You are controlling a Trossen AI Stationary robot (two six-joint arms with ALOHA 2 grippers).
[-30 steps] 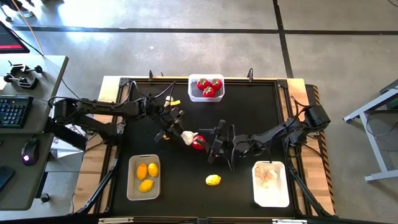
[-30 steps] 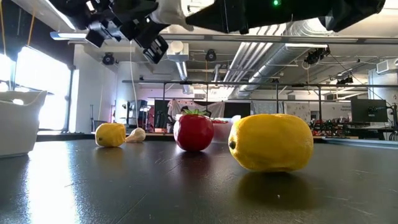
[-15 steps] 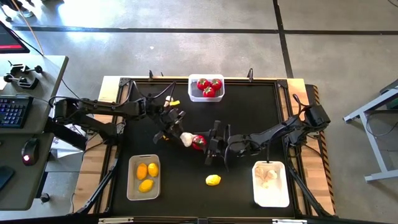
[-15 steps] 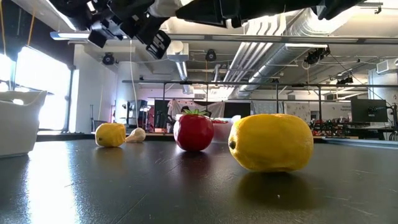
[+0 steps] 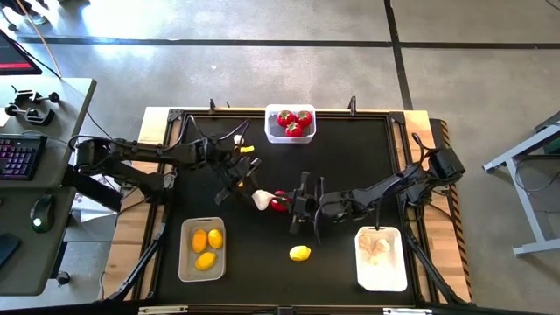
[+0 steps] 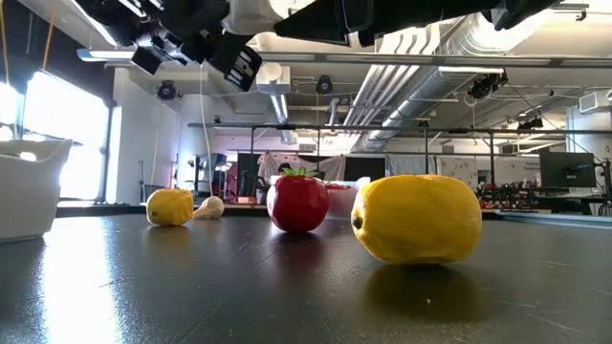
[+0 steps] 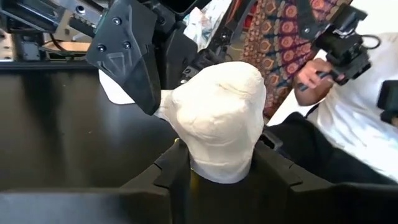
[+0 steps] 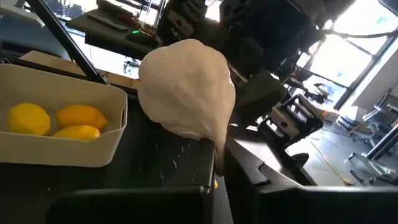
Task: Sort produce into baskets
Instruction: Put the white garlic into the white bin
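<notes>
My left gripper (image 5: 248, 190) sits just left of frame centre in the high view, clamped on an off-white garlic bulb (image 5: 260, 199) — the left wrist view shows the bulb wedged between the dark fingers (image 7: 163, 171). My right gripper (image 5: 296, 206) faces it from the right, just beside a red tomato (image 5: 278, 201), with its fingers closed on the bulb too. Around them I see the tomato basket (image 5: 290, 136) at top centre, the lemon basket (image 5: 200, 273) at lower left, the garlic basket (image 5: 381, 278) at lower right — and a loose lemon (image 5: 300, 254) below centre.
</notes>
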